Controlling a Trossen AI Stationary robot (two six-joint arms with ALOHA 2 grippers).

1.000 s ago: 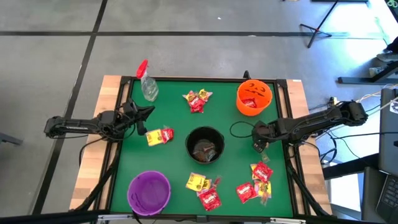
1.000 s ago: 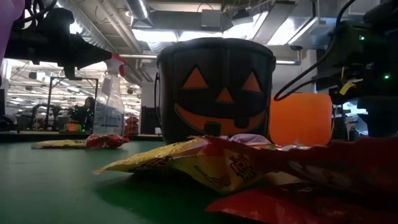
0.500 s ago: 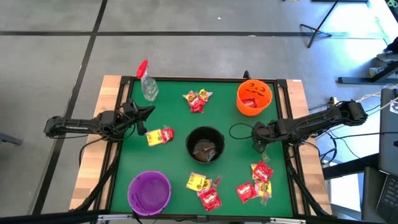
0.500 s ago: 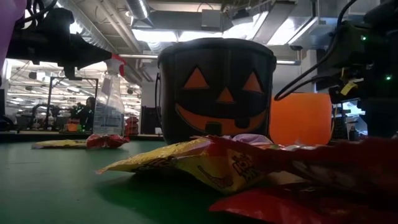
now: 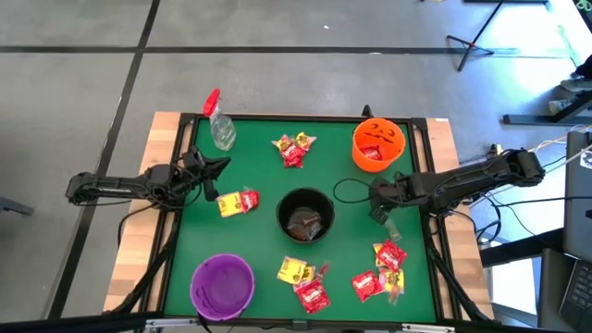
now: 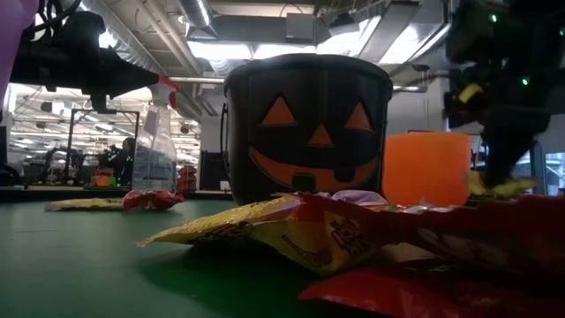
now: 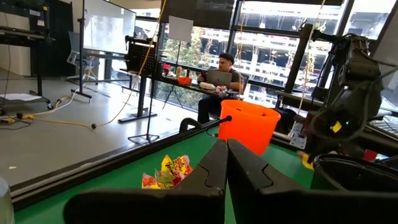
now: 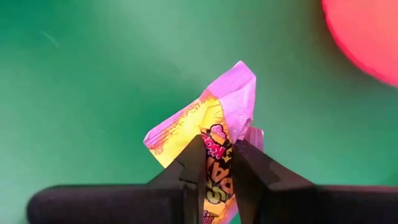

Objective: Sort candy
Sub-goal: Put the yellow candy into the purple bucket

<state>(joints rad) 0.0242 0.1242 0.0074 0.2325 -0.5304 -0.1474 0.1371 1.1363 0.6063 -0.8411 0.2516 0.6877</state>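
The candy lies in small heaps of red and yellow packets on the green table: one at the far middle (image 5: 294, 148), one at the left (image 5: 238, 202), several along the near edge (image 5: 313, 294) and near right (image 5: 388, 259). My right gripper (image 5: 381, 208) hangs between the orange bowl (image 5: 377, 143) and the near-right heap, shut on a yellow-and-pink packet (image 8: 211, 118). My left gripper (image 5: 217, 166) waits shut above the table's left side, beside the left heap; its shut fingers (image 7: 227, 162) hold nothing. My right gripper pinches the yellow-and-pink packet between its two fingers (image 8: 193, 155), at a part of the packet (image 8: 215, 133) near one end. The fingers come from above, pointing down. The packet (image 6: 501, 185) hangs below them, crumpled and lifted clear of the table.
A black pumpkin bucket (image 5: 305, 215) stands in the table's middle with dark packets inside. A purple bowl (image 5: 222, 284) is at the near left. A clear spray bottle with a red top (image 5: 219, 125) stands at the far left. A person sits at a desk beyond the table.
My right gripper has risen and shifted a little toward the table's far left. It carries the yellow-and-pink packet, which now hangs clear of the table above the near-right heap.
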